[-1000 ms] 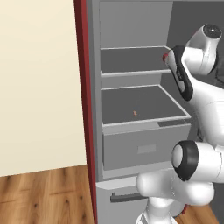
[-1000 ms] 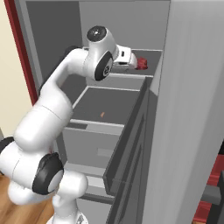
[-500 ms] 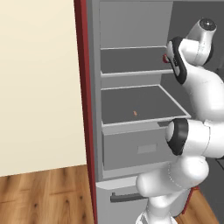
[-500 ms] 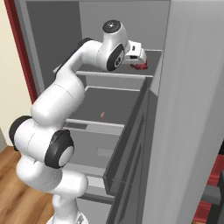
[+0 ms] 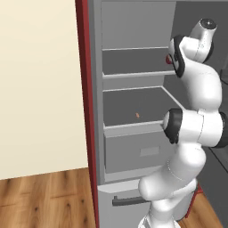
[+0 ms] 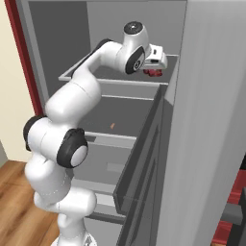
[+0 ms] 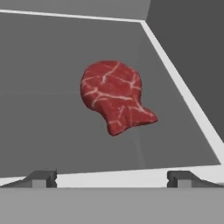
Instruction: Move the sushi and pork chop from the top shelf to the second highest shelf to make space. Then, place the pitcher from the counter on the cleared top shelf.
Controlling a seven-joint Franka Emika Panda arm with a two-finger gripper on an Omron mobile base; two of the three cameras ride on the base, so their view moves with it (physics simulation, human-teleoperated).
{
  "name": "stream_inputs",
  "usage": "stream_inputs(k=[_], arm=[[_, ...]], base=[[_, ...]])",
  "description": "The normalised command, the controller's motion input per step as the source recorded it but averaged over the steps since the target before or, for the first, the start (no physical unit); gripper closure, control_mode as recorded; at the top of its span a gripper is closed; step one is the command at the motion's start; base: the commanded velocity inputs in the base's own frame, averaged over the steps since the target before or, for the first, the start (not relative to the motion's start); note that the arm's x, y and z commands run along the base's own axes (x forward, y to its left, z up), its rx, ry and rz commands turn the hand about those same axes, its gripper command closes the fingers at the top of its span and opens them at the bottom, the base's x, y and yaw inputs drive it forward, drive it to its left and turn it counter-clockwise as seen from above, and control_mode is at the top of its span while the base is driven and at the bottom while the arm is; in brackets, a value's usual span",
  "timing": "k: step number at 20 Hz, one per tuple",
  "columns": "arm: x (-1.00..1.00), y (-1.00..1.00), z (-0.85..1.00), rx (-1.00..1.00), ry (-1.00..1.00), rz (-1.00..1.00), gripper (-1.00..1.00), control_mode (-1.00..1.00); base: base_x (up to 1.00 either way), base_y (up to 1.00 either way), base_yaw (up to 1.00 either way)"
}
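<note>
The claw [image 7: 112, 178] is spread wide, its two dark fingertips [image 7: 41, 178] far apart, and it holds nothing. It hangs over the front rim of the top shelf [image 7: 52, 118]. The pork chop [image 7: 114, 95], red with white marbling, lies flat on this shelf, between the fingertips' lines but apart from them. A small orange thing [image 5: 137, 115] lies on the second highest shelf [image 5: 120, 104].

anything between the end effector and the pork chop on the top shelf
Nothing: in the hand view, bare top shelf separates the open end effector from the pork chop.
</note>
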Motion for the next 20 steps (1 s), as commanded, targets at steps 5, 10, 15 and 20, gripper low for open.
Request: stream_inputs(k=[5,10,15,20], arm=[[0.23,-0.09,-0.14,0.0,0.0,0.0,-1.0,-1.0],[0.28,0.0,-0.26,-0.01,0.0,0.0,-1.0,-1.0],[0.26,-0.05,-0.27,0.0,0.0,0.0,-1.0,-1.0],[0.21,-0.09,-0.12,0.0,0.0,0.0,-1.0,-1.0]], base=[[0.0,0.0,0.0],[0.0,0.0,0.0],[0.0,0.0,0.0],[0.0,0.0,0.0]])
